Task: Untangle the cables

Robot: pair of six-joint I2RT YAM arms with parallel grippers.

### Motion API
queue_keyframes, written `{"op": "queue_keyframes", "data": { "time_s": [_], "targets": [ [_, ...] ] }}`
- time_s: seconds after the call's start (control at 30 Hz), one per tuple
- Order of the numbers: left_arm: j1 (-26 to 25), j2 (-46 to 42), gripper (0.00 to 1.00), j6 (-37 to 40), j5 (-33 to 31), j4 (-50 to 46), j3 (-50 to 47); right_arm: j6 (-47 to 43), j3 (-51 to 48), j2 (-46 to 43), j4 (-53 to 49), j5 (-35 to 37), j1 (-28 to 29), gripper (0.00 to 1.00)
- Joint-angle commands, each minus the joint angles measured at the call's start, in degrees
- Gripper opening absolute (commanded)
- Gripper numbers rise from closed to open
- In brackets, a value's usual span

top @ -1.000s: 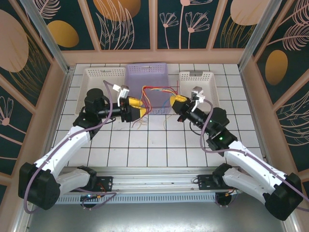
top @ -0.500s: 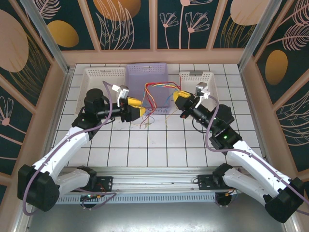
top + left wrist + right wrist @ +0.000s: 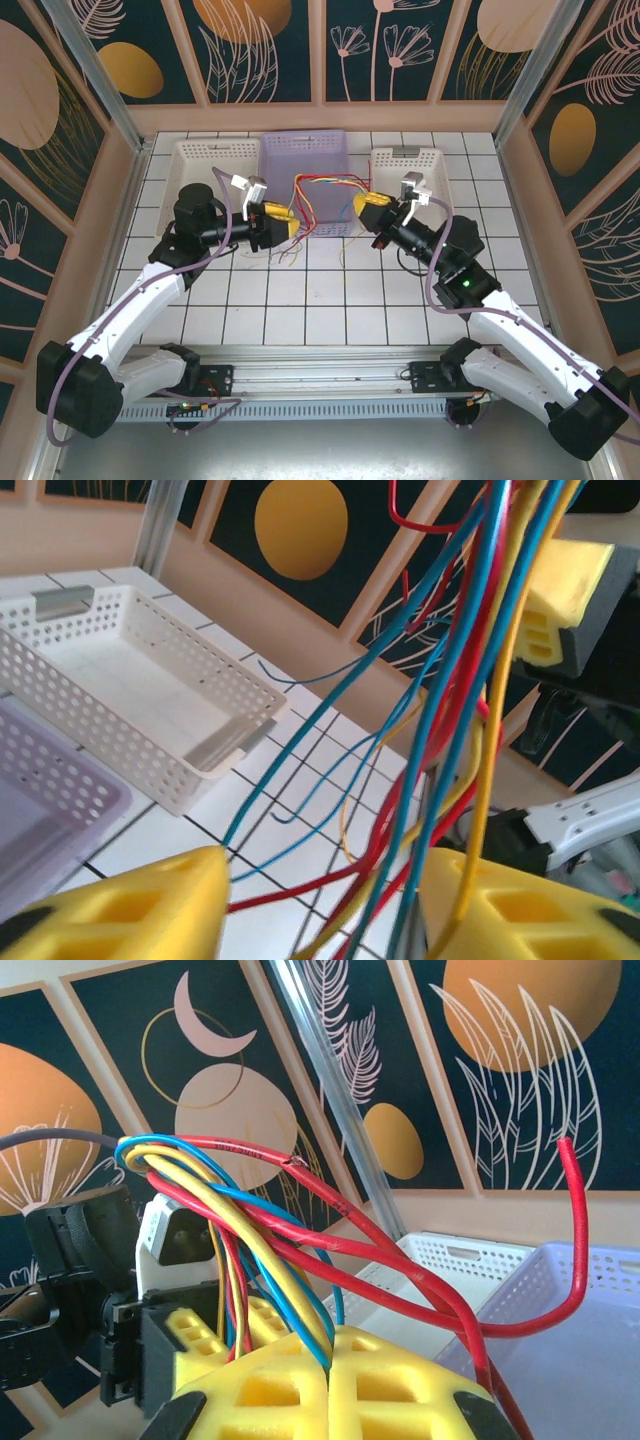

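Note:
The cables (image 3: 320,190), thin red, yellow and blue wires, hang in a tangled bundle between the two grippers, in front of the purple basket. My right gripper (image 3: 362,205) (image 3: 330,1345) is shut on the cables (image 3: 300,1230); blue and yellow strands come out of the seam between its yellow pads, and red ones loop off to the right. My left gripper (image 3: 283,227) (image 3: 325,880) has its yellow fingers (image 3: 120,910) apart, with the cables (image 3: 470,680) running through the gap. Loose ends trail onto the tiles (image 3: 285,255).
A purple basket (image 3: 305,158) stands at the back centre, flanked by a white basket (image 3: 215,160) on the left and another white basket (image 3: 410,172) on the right. Patterned walls and aluminium posts (image 3: 100,70) enclose the tiled table.
The right gripper swung a little back and right with the bundle, then returned slightly left. The strands between the grippers shifted. The left gripper edged slightly left.

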Motion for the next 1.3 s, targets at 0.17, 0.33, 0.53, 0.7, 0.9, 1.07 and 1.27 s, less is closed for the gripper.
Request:
{"op": "queue_keyframes", "data": {
  "time_s": [0.17,0.33,0.53,0.7,0.9,1.07,1.27],
  "targets": [
    [-0.4,-1.2,0.00,0.2,-0.6,1.3,0.7,1.0,-0.3,-0.4,0.5,-2.3,-0.3,0.00],
    [-0.4,-2.7,0.00,0.4,-4.5,1.0,0.5,0.8,0.0,-0.5,-5.6,-0.4,-0.7,0.00],
    [-0.4,-3.9,0.00,0.5,-9.6,1.1,0.1,0.6,0.0,0.3,-13.0,-2.8,-2.5,0.18],
    [-0.3,-4.6,0.00,0.3,-10.0,1.6,-0.2,0.8,-0.9,0.0,-14.5,-4.0,-3.0,0.37],
    [-0.4,-4.9,0.00,0.0,-9.8,2.3,-0.4,0.9,-1.4,1.3,-14.6,-6.2,-3.0,0.40],
    [-0.4,-4.9,0.00,-0.4,-9.4,3.0,-0.7,2.2,-2.4,5.7,-11.2,-10.1,-2.0,0.45],
    [-0.4,-4.8,0.00,-1.0,-8.6,3.7,-1.0,-2.1,-1.1,11.8,-9.0,-6.9,4.4,0.48]
  ]
}}
